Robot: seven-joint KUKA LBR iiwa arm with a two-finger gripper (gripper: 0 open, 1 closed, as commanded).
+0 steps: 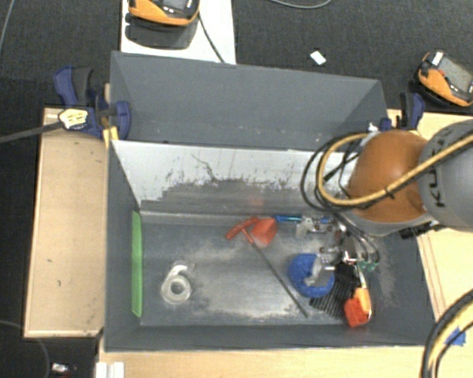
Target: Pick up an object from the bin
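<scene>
Claw: the gripper hangs low in the right part of the bin, at the right edge of a blue ring-like piece. I cannot tell whether it is wide or narrow, because metal parts and cables mask it.
Task's thing: the blue piece lies on the floor right of centre, towards the near wall. It is thick, curved and rounded, with a matte surface, and is probably plastic or rubber.
Step in hand: judged from how low the claw stands, this is the approach to the blue piece. Nothing is seen to be held.
Doing it well: come straight down over one curved side and take it across its thickness. Stay clear of the neighbours, close gently, then lift vertically.
Close neighbours: a black comb-like brush lies just right of the blue piece. An orange piece lies beyond it, by the near right corner. A thin dark rod slants just to the left.
Farther off: a red-orange piece lies towards the far wall. A clear tape roll sits well apart on the left, and a green strip runs along the left wall.
</scene>
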